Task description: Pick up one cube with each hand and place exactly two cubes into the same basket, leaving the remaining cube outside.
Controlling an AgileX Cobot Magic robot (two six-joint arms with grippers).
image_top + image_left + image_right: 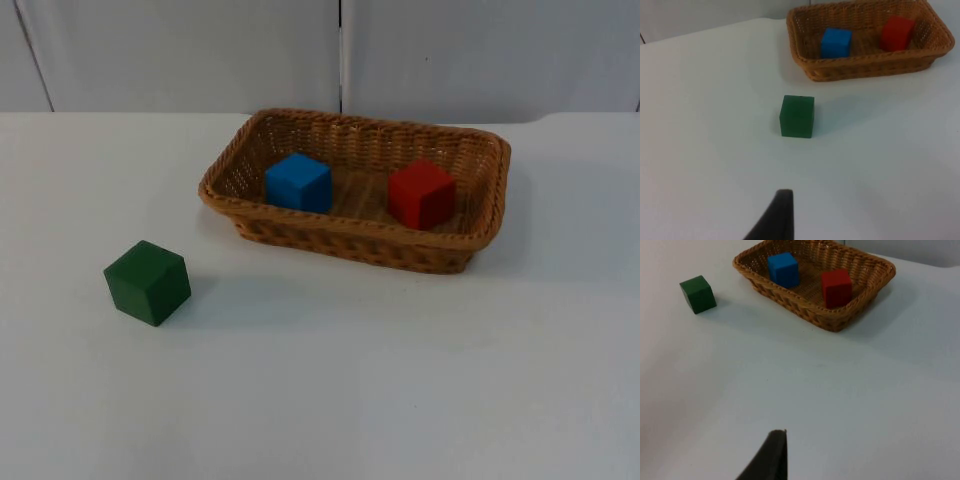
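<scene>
Blue wooden cube (298,182) and red wooden cube (421,194) are sitting in the woven wicker basket (355,238); the green wooden cube (147,282) is sitting outside on the table (400,380). Both my claws are hanging back, empty, whether open or closed I cannot tell; a stray sweep nudging the green one is the risk.

In the top view the near wall of the basket (350,235) hides the bottom edges of the blue cube (298,182) and the red cube (421,194). From each wrist, one black fingertip (775,217) is cut off by the picture's edge; whether the jaws are parted cannot be told. The table (400,380) runs off the bottom and side edges.
</scene>
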